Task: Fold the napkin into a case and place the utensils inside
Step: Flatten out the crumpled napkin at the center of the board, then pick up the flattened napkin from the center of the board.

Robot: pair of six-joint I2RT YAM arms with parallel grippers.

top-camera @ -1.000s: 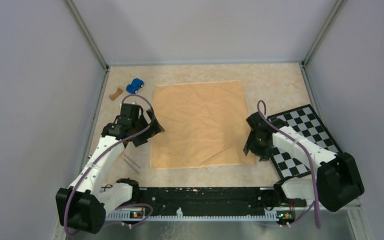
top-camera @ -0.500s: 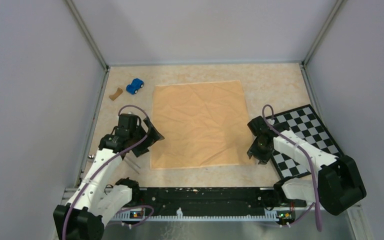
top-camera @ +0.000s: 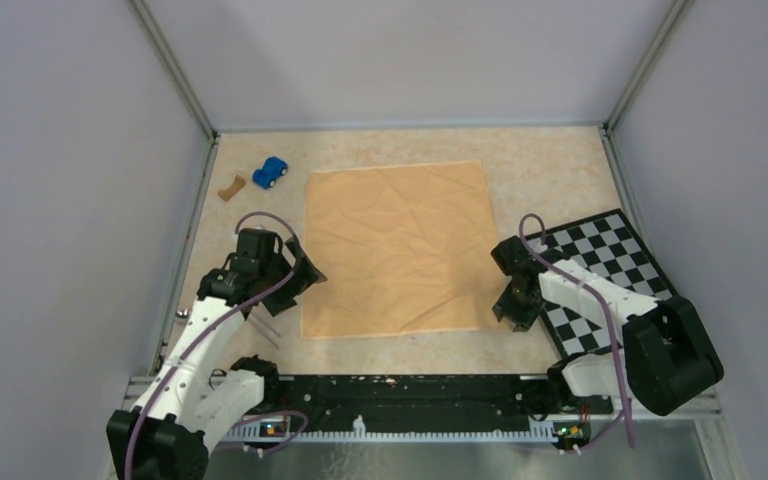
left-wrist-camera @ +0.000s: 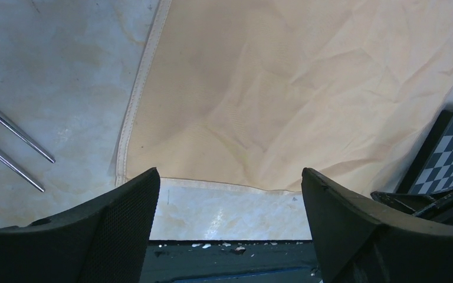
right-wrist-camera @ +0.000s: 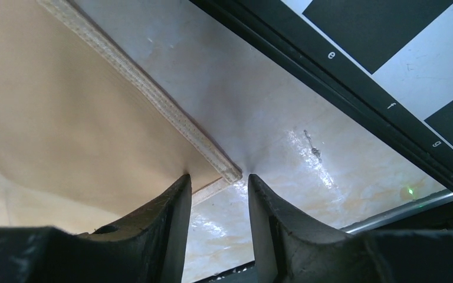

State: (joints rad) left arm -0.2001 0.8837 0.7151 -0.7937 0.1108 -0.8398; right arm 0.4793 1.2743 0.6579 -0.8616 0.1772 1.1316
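The napkin (top-camera: 397, 248) lies flat on the table as a square tan-orange sheet, not as a case. My left gripper (top-camera: 298, 280) hovers open and wide at its left edge; in the left wrist view the napkin's (left-wrist-camera: 283, 88) near-left corner sits just ahead of the left fingertip (left-wrist-camera: 144, 183). My right gripper (right-wrist-camera: 218, 180) is low at the near-right corner, jaws narrowed but still apart. One fingertip (right-wrist-camera: 174, 194) rests on the napkin (right-wrist-camera: 65, 118), the other on bare table. Two thin metal utensils (left-wrist-camera: 12, 138) lie left of the napkin, also seen from above as utensils (top-camera: 263, 328).
A checkerboard (top-camera: 610, 270) lies right of the napkin, its black edge (right-wrist-camera: 354, 100) close behind my right gripper. A blue toy car (top-camera: 271, 172) and a brown scrap (top-camera: 230, 187) sit at the far left. Grey walls enclose the table on three sides.
My left arm drew back toward the near edge, bringing its gripper nearer the napkin's near-left corner. My right gripper shifted slightly toward the near-right corner and narrowed its jaws.
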